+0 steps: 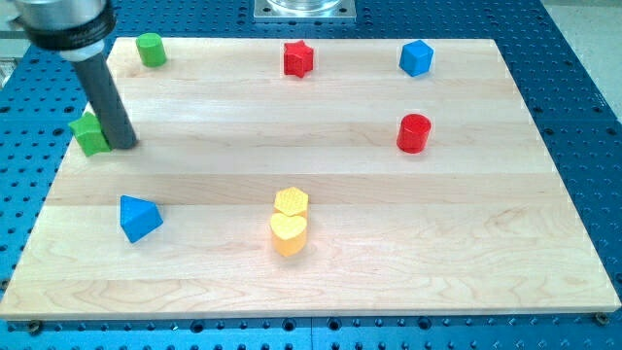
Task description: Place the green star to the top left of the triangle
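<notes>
My tip [124, 144] sits on the worktop [321, 282] at the view's left edge, touching the right side of the green star [89, 134], which it partly hides. No end effector jaws here, just a bare rod, so nothing opens or grips. Blue triangle [140, 218] lies below the star, slightly to the right, apart from it. Star looks already roughly up-left of the triangle, but it's hugging the board edge. My call: don't push further left or it goes off. Swing round to the star's upper-left, nudge it gently down-right toward the triangle, stop short of contact. Green cylinder [150, 49] at the top is out of the way.
</notes>
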{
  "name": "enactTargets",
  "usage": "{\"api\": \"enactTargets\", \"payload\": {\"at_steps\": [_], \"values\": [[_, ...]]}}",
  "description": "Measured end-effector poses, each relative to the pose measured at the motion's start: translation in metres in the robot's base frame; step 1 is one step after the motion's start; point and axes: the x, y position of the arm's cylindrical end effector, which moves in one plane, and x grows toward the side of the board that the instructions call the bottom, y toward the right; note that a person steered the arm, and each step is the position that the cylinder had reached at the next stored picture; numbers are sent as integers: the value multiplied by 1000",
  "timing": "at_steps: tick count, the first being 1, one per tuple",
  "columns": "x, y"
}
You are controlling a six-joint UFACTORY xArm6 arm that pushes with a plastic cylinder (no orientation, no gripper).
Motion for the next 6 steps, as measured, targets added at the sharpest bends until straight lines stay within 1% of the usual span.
{"api": "enactTargets", "payload": {"at_steps": [1, 2, 3, 4, 5, 6], "values": [[-82, 9], [-87, -52], [-53, -75], [-20, -34], [-8, -25], [17, -27]]}}
